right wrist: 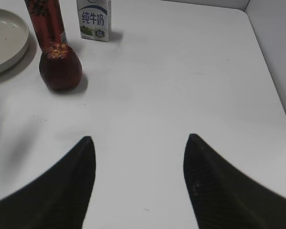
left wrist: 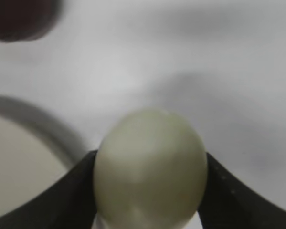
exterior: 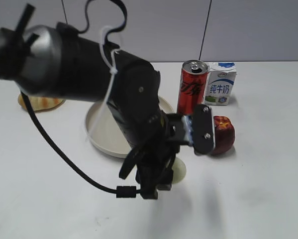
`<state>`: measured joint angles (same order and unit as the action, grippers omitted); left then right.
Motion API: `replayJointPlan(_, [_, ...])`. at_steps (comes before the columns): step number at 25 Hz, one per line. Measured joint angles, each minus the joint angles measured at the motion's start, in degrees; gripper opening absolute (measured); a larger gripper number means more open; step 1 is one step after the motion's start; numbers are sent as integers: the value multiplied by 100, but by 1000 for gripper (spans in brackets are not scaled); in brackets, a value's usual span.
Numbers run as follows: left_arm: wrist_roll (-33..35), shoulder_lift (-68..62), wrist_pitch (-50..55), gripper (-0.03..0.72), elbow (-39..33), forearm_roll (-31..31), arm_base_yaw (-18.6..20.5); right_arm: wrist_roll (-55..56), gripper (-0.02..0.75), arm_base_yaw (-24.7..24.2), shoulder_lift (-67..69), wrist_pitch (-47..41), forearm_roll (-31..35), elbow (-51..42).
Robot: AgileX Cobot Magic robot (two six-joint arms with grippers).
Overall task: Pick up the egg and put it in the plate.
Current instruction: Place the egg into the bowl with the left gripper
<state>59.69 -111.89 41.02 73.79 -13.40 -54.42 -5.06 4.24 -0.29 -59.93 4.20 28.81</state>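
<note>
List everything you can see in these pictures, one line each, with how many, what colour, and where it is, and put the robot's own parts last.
egg: one, pale yellowish-white, between the left jaws, in front of the plate.
plate: one, beige, centre of the table, partly behind the left arm.
soda can: one, red, upright behind the plate's right edge.
milk carton: one, white and blue, right of the can.
red fruit: one, dark red, in front of the can.
bread-like item: one, orange-yellow, far left, mostly hidden, so I can't identify it.
table: one, white.
left gripper: one, black, jaws touching both sides of the egg.
right gripper: one, black, jaws apart over bare table.
</note>
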Motion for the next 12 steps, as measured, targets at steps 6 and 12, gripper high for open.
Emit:
replayJointPlan(6, [-1287, 221, -511, 430, 0, 123, 1018, 0, 447, 0, 0, 0, 0, 0])
replayJointPlan(12, [-1729, 106, -1534, 430, 0, -1248, 1870, 0, 447, 0, 0, 0, 0, 0])
